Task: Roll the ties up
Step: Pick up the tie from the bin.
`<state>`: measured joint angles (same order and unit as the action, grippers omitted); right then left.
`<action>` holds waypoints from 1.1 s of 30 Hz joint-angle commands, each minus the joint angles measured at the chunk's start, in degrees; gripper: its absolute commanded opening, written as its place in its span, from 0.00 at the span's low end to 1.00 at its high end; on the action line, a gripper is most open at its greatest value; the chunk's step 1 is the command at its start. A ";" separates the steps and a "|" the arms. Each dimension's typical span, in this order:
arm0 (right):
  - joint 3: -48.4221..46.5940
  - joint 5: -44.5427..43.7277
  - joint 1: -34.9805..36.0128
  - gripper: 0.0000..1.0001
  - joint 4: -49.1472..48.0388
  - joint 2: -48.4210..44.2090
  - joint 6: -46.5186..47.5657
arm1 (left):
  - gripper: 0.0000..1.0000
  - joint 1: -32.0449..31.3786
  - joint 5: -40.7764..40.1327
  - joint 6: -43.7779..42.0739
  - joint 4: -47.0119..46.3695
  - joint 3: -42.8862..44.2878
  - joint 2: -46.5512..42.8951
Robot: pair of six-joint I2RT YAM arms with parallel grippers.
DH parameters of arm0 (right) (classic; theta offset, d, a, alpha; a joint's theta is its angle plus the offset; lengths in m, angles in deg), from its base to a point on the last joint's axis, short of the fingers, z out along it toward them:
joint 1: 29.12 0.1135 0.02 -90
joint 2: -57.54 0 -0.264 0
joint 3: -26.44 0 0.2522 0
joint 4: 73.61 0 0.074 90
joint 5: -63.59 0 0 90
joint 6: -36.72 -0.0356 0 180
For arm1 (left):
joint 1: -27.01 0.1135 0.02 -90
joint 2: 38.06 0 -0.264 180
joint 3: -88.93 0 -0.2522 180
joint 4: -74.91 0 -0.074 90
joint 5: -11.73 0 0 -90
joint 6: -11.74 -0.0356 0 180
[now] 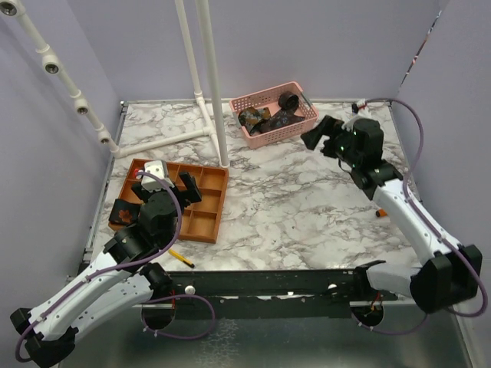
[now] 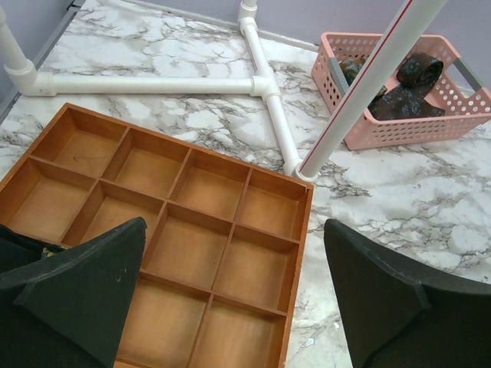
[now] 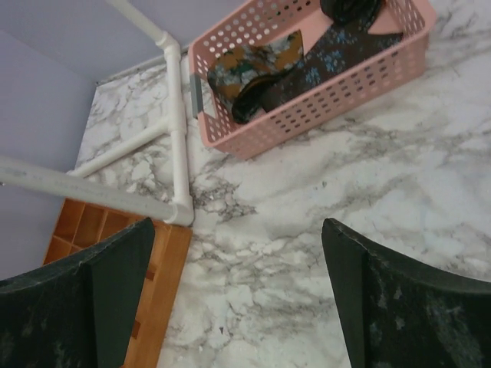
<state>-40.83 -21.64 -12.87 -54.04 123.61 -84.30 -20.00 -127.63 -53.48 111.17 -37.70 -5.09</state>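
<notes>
Right hand (image 3: 238,307) wide, ties (image 3: 337,54) along basket (image 3: 345,96)

setting: robotics lab test cell. evidence: marble-print desk (image 1: 307,207) boxed in by plain lavender panels (image 1: 46,192); left arm (image 1: 100,287) and right arm (image 1: 406,215) mounted on a black rail (image 1: 268,284) at the near edge; white pipe frame (image 1: 211,77) at the back; purple cables (image 1: 421,146) along both arms.

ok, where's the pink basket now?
Top view: far side of the marble table, right of centre. The pink basket sits just right of the white pipe stand, beside the open right hand, ties inside.
</notes>
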 commanded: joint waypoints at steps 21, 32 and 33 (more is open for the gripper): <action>-72.75 -0.04 8.62 0.98 9.21 70.73 21.37 | 0.99 -0.11 -1.30 -2.69 -2.08 -1.46 1.22; -77.91 3.87 9.42 1.00 11.22 79.62 23.96 | 0.99 -0.11 -0.71 -2.86 -2.11 -1.33 2.38; -78.71 3.59 9.86 1.00 11.58 80.52 24.10 | 0.99 -0.11 -0.59 -2.89 -2.11 -1.31 2.32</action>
<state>-116.13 -20.35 -4.19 -45.52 200.52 -62.36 -20.00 -127.72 -55.47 109.66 -38.66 -2.86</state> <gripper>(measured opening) 0.994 0.991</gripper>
